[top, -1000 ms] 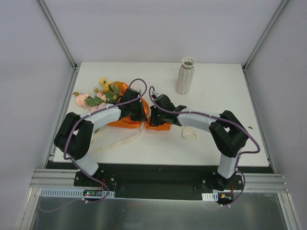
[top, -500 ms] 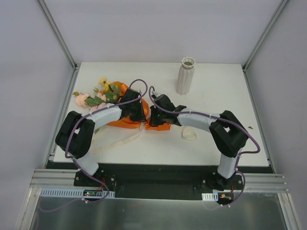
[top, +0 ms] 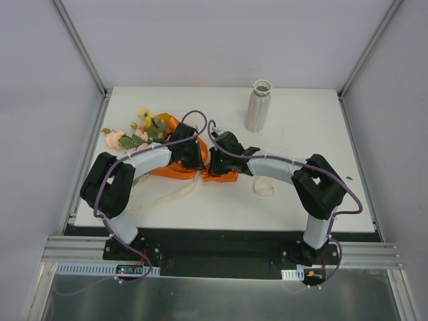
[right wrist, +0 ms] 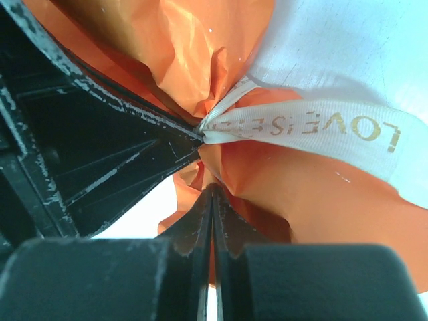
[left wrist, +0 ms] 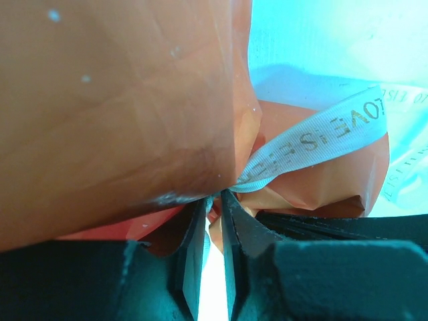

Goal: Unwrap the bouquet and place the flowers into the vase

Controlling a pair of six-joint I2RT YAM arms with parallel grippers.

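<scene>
Top external alone: vase, flowers.

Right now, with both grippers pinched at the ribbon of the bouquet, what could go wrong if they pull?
1. The right gripper is shut on the thin orange paper; pulling may tear it.
2. The left gripper seems to pinch the ribbon where it gathers, so a pull could tighten it.
3. The tall vase stands beyond the right arm; a wide swing could tip it.

wrapped bouquet flat, vase upright
</scene>
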